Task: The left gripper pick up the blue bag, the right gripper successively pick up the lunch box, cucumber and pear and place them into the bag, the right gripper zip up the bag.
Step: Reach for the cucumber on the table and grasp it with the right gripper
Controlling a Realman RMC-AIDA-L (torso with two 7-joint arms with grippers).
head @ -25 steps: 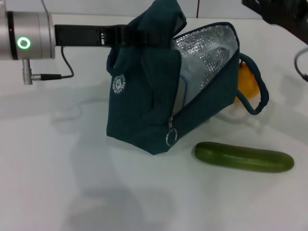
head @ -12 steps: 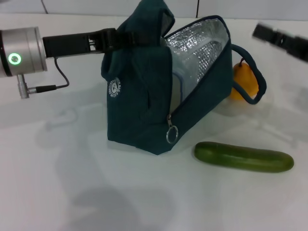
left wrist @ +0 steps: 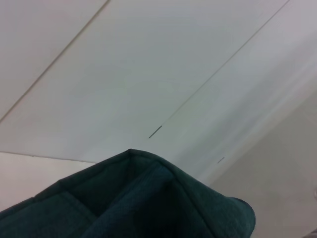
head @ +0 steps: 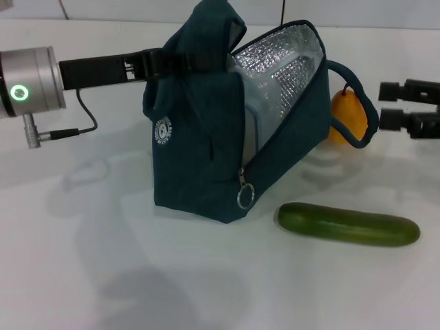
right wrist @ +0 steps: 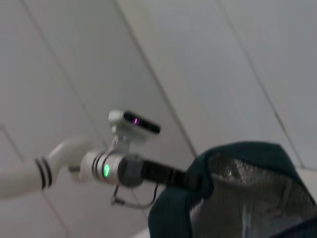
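Right end effector (head: 382,106) beside pear (head: 348,115), bag handle (head: 359,106) between

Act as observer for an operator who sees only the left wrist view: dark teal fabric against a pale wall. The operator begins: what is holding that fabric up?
Observer: The left gripper is clamped on the top of the blue bag, whose foil-lined mouth gapes open toward the robot's right.
Operator: Is any food outside the bag?
Observer: The cucumber lies on the table in front of the bag, on the robot's right.
Operator: Where is the other gripper?
Observer: The right gripper hovers open and empty just right of the pear, which sits behind the bag's loop handle.
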